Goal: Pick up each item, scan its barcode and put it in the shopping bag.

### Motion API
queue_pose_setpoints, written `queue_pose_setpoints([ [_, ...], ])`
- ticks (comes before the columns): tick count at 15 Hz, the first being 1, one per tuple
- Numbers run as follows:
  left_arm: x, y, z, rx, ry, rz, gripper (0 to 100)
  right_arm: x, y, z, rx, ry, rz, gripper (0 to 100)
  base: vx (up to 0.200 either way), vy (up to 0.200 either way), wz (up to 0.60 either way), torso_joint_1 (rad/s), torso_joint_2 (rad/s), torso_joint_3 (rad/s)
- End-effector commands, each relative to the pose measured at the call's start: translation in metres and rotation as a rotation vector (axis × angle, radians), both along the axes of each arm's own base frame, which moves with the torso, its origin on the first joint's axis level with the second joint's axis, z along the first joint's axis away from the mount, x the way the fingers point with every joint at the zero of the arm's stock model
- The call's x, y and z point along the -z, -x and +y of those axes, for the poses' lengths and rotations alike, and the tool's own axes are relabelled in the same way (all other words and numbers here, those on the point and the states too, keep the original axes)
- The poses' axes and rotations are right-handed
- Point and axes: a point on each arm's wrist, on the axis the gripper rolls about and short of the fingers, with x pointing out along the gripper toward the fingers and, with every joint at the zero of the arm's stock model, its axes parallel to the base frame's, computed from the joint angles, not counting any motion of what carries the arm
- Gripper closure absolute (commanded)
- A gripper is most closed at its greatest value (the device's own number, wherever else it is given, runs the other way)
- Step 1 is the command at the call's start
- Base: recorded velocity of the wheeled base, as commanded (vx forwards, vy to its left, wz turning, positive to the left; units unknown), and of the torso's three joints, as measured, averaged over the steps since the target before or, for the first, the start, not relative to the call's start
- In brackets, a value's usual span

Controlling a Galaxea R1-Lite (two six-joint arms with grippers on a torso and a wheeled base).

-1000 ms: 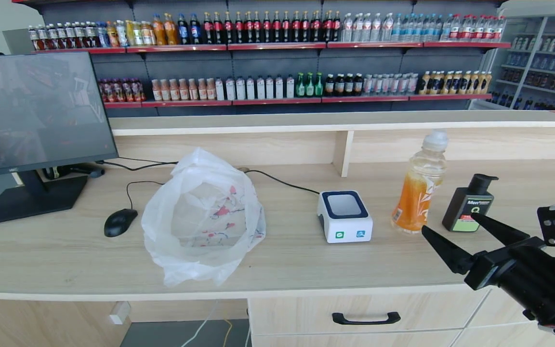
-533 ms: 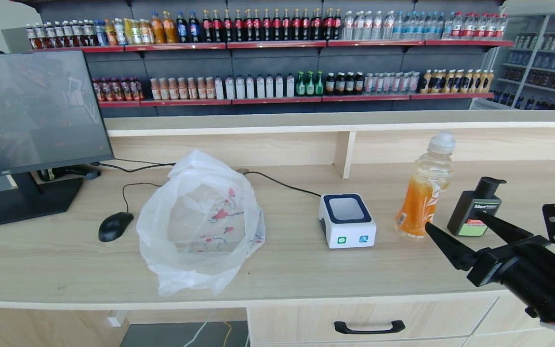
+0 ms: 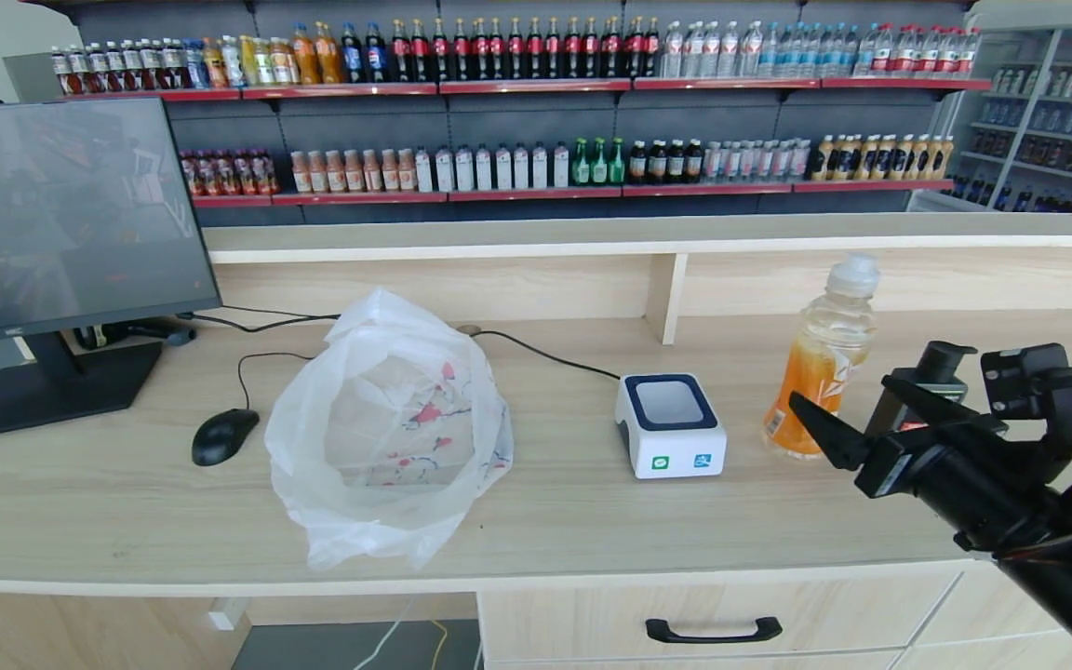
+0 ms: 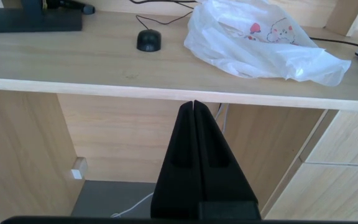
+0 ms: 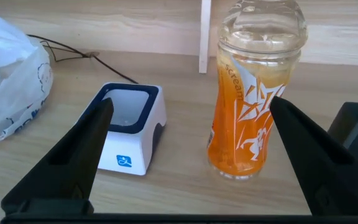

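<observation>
Head view, clear plastic bottle of orange drink [image 3: 820, 368]: upright on the pale wooden counter [image 3: 545, 502], to the right of the scanner, not yet lifted.
Head view, dark square pump bottle [image 3: 934, 365]: upright just right of the orange drink, partly hidden behind the arm, also untouched.
Head view, white box scanner with a dark-rimmed window [image 3: 669, 425]: mid-counter, between bag and bottles, nothing held over it.
Head view, translucent white plastic shopping bag [image 3: 392, 423]: slumped left of the scanner, mouth open upward; only its red print shows through, no item visible inside.
Head view, right gripper [image 3: 838, 389]: fingers spread wide, holding nothing, tips close to the orange drink on its near side.
Left wrist view, left gripper [image 4: 194, 109]: fingers pressed together, nothing between them, hanging below the counter's front edge, well apart from every item.
Left wrist view, black computer mouse [image 4: 148, 41]: on the counter beside the bag.
Right wrist view, grip: orange drink framed between the spread fingers but nearer the one on the pump bottle's side; no contact visible; scanner and bag beyond the other finger.
Done so far: apparently nothing scanned or bagged.
Left to do: closing on the orange drink looks like the step in hand, then scan and bag it; same again for the pump bottle.
</observation>
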Motion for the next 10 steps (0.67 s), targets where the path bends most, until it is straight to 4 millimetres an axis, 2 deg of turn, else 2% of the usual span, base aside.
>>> queue_pose_setpoints([
  [1,0.0,0.0,0.0,0.0,0.0,0.0,100,0.012,-0.015,-0.001,0.019,0.011,0.041,0,0.0,0.0,0.0,0.0,0.0,0.0],
  [10,0.0,0.0,0.0,0.0,0.0,0.0,100,0.022,-0.038,-0.012,0.083,0.016,0.063,0,0.0,0.0,0.0,0.0,0.0,0.0],
])
